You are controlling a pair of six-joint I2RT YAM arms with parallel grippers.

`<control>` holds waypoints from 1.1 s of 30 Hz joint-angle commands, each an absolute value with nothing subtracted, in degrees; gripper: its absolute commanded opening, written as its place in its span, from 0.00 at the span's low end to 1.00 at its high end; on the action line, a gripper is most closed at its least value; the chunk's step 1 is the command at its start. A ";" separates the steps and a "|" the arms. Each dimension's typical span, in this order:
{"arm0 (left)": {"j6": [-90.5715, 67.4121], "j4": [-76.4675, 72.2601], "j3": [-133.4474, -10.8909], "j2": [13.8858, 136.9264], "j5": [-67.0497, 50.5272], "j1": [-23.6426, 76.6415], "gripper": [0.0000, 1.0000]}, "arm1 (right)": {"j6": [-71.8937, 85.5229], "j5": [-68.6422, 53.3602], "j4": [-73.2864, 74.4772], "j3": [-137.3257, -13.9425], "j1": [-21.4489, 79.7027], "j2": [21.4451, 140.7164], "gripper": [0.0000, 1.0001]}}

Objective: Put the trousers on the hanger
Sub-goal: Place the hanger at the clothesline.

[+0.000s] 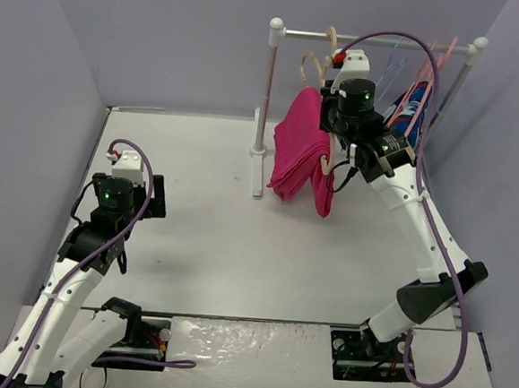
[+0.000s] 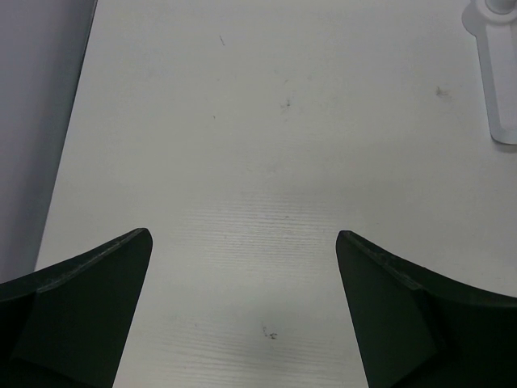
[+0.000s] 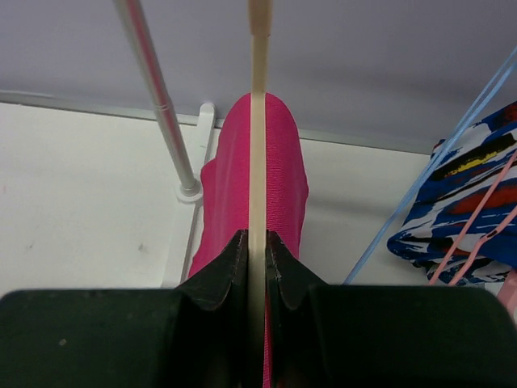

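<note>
Because the trousers [image 3: 226,178] hang soft and may slide, right gripper [image 3: 257,239] clamps the stiff hanger [image 3: 258,153]; left gripper [image 2: 242,236] gapes empty

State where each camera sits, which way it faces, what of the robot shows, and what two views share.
Top external: above, behind the left arm and right arm, looking down on the white table; both show.
Left wrist: on its arm, facing the table; open left pincer frames it.
Right wrist: on its arm, facing the far wall; right pincer shut on the pale beige wooden hanger carrying the bright magenta-pink cloth trousers.
Shared: top and right wrist show trousers, hanger.
</note>
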State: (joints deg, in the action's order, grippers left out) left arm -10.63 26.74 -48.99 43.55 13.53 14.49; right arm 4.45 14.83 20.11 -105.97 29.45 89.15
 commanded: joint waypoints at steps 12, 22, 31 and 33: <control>-9.17 23.67 -49.75 40.84 14.12 13.56 0.97 | 2.78 11.28 3.78 -123.35 23.17 101.91 0.00; -9.05 23.99 -49.83 41.04 13.54 12.92 0.97 | 3.81 10.34 2.60 -127.13 21.62 108.22 0.00; -8.99 24.11 -50.01 40.78 13.16 12.55 0.97 | 6.29 10.47 0.88 -119.57 21.45 106.71 0.00; -9.05 24.17 -50.01 40.78 13.00 12.43 0.97 | 6.78 10.24 0.18 -116.10 21.45 105.35 0.00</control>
